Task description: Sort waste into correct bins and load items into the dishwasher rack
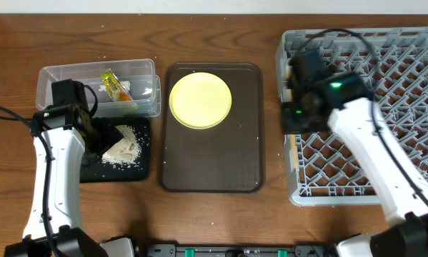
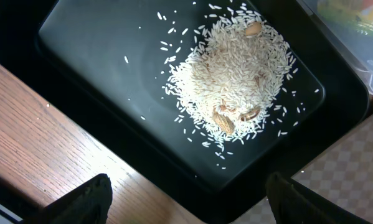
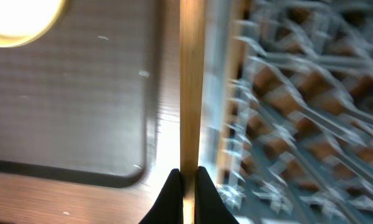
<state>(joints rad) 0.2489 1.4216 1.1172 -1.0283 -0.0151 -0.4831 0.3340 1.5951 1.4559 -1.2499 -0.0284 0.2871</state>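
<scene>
A wooden chopstick (image 3: 189, 93) runs straight up the right wrist view, and my right gripper (image 3: 186, 179) is shut on it, above the gap between the dark brown serving tray (image 3: 68, 93) and the grey dishwasher rack (image 3: 298, 93). The yellow plate (image 1: 200, 100) lies on the serving tray (image 1: 212, 168). My left gripper (image 2: 189, 199) hangs open over the near corner of the black tray (image 2: 99, 56), holding nothing. A heap of rice-like scraps (image 2: 233, 81) lies in that tray. The snack wrapper (image 1: 115, 87) sits inside the clear tub (image 1: 56, 75).
The rack (image 1: 385, 50) fills the right side of the table, with my right arm across its left edge. The clear tub (image 2: 360, 43) stands just behind the black tray (image 1: 92, 171). Bare wood shows along the front of the table.
</scene>
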